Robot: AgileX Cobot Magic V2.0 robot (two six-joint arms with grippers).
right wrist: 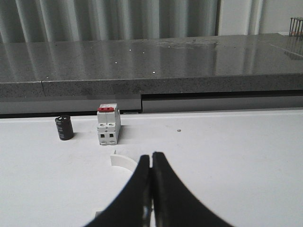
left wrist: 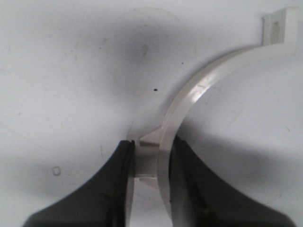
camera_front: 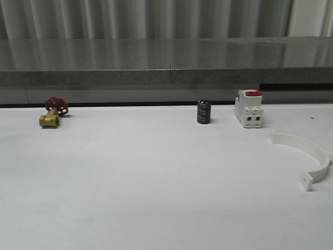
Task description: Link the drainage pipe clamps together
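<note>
A white half-ring drainage pipe clamp (camera_front: 303,144) lies on the white table at the right, with a holed tab at its near end. In the right wrist view the same clamp (right wrist: 126,161) shows just behind my right gripper (right wrist: 151,156), whose black fingers are pressed together with nothing between them. In the left wrist view my left gripper (left wrist: 154,142) is shut on a second white clamp (left wrist: 203,85). It grips the band near its middle rib, and the band curves away to a holed tab (left wrist: 277,26) over the table.
A white breaker with a red switch (camera_front: 248,108) and a black cylinder (camera_front: 203,112) stand at the back of the table. A brass valve with a red handle (camera_front: 52,113) sits at the back left. A grey ledge (camera_front: 166,62) runs behind the table.
</note>
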